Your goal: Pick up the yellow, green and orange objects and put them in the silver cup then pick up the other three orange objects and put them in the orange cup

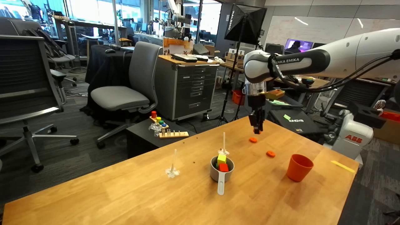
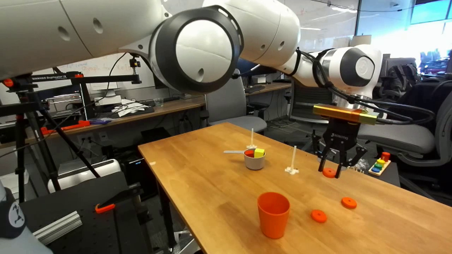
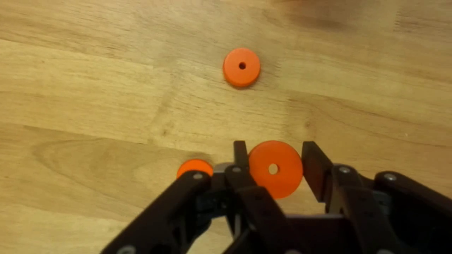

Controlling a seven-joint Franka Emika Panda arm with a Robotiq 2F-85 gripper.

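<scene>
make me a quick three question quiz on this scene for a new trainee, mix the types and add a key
1. How many orange discs lie on the table?
2. Where is the yellow block? A) in the orange cup B) in the silver cup C) on the bare table
3. True or false: the jaws hold nothing.

Key:
1. Two.
2. B.
3. False; they grip a third orange disc.
</scene>
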